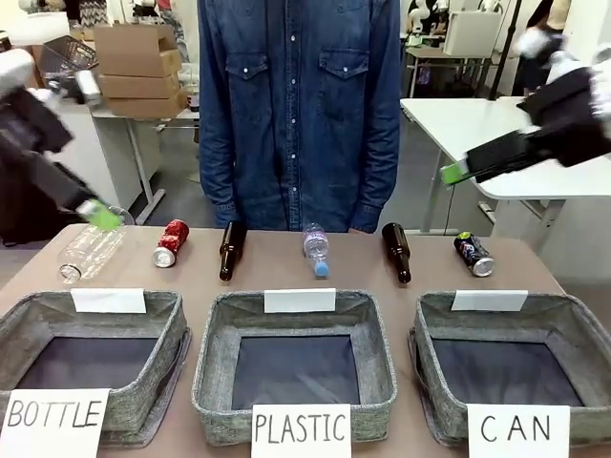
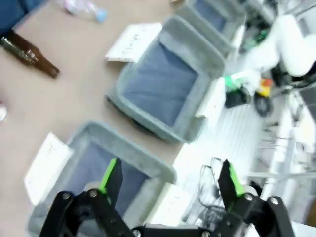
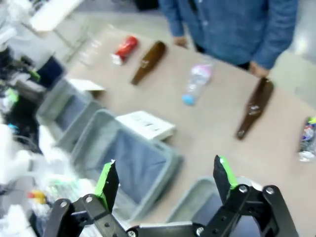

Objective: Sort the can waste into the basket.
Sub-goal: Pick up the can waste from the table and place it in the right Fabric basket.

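- Cans first: the dark can (image 1: 474,255) lies on its side at the far right of the table, just beyond the CAN basket (image 1: 563,307). The red can (image 1: 171,243) lies on its side at the far left, between a clear plastic bottle (image 1: 88,253) and a brown bottle (image 1: 230,250), well apart from that basket.
- Both look like thin, empty metal — light, and likely to dent under a hard squeeze, so a modest pinch should do.
- Their walls are smooth and round; lying down, either could roll if nudged off-centre.
- Best hold, as I judge it, is across the middle of the body, with pads on opposite sides of the curve, not on the narrower ends.
- The right gripper (image 3: 165,177) hangs above the table's right side, fingers spread wide with nothing between them; the dark can is the nearer one for it.
- The left gripper (image 2: 170,177) hovers over a grey basket at the left (image 2: 133,153), fingers likewise wide apart and empty.
- The CAN basket is soft fabric, open-topped and empty — a release just above its rim should be enough.
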`<act>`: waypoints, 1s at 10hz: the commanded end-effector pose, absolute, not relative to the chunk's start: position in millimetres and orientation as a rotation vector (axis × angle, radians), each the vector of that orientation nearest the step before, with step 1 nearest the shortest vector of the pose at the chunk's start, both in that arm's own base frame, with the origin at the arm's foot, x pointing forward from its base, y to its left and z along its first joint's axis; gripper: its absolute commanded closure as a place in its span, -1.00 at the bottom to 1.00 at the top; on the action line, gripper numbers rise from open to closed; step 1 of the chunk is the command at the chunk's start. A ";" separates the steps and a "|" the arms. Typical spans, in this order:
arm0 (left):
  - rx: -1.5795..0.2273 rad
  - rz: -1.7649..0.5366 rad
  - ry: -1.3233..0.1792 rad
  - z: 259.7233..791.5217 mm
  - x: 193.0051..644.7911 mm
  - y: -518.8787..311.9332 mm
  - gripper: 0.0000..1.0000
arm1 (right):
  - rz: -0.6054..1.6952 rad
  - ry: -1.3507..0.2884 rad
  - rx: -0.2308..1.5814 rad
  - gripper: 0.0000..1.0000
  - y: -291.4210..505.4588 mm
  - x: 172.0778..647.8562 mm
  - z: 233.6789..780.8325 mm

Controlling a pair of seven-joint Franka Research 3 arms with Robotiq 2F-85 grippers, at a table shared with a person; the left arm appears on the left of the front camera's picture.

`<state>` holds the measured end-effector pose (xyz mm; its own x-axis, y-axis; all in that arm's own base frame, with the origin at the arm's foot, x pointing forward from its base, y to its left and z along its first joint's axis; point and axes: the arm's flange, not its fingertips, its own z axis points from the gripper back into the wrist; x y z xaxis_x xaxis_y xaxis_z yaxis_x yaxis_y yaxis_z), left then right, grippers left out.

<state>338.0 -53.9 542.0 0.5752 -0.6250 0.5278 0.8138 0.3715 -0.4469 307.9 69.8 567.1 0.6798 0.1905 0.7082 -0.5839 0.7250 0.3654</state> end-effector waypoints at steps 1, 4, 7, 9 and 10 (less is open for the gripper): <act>-0.910 -0.779 -0.279 534.3 354.8 -12.0 -1.00 | 0.150 -0.569 0.991 -1.00 24.4 300.8 575.8; -1.186 -0.517 -0.639 546.5 347.4 47.0 -1.00 | -0.065 -0.549 1.115 -1.00 -19.3 298.8 562.2; -1.355 -0.346 -0.787 540.7 346.9 75.9 -1.00 | -0.237 -0.632 1.094 -1.00 -55.3 278.9 541.6; -1.319 -0.345 -0.748 553.3 344.7 89.9 -1.00 | -0.201 -0.593 1.106 -1.00 -67.5 302.8 556.6; -1.319 -0.345 -0.748 553.3 344.7 89.9 -1.00 | -0.201 -0.593 1.106 -1.00 -67.5 302.8 556.6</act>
